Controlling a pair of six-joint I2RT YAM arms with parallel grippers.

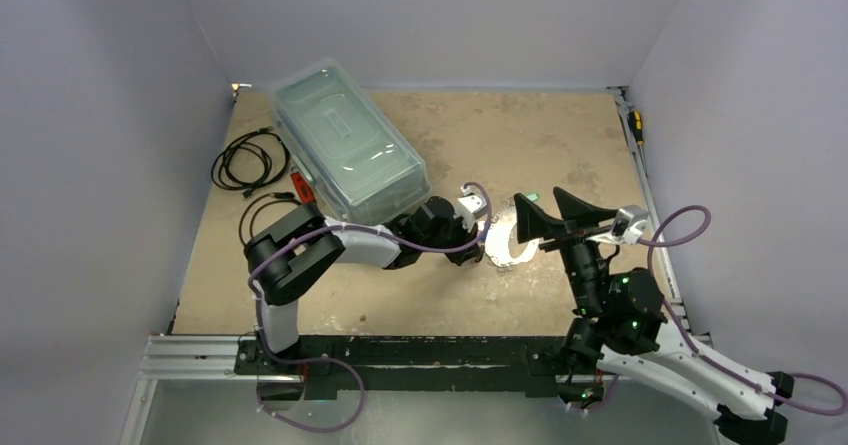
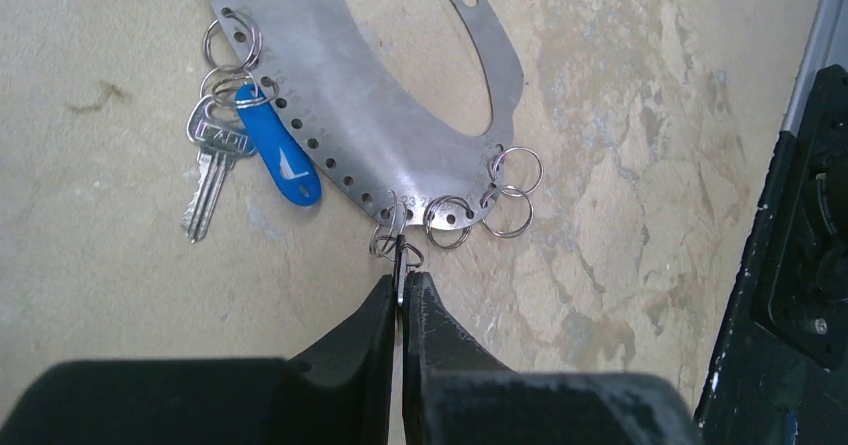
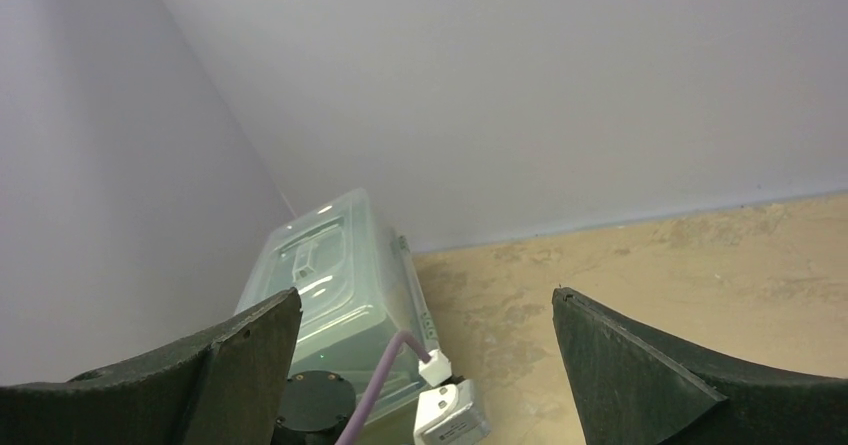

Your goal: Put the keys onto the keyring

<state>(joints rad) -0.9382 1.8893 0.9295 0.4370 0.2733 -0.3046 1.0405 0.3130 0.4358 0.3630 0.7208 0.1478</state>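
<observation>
Left gripper (image 2: 402,287) pinched on a key at the keyring (image 2: 370,85) edge, keyring flat on the table (image 2: 100,305), top cut off, blue tag (image 2: 280,150) and silver key (image 2: 210,180) ringed on it, right gripper (image 3: 425,300) spread wide.

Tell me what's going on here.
The left tool is shut on a key at the edge of the keyring, which lies flat on the table. A silver key and a blue tag already hang from another ring. The right tool is open, holds nothing and points at the wall.
</observation>
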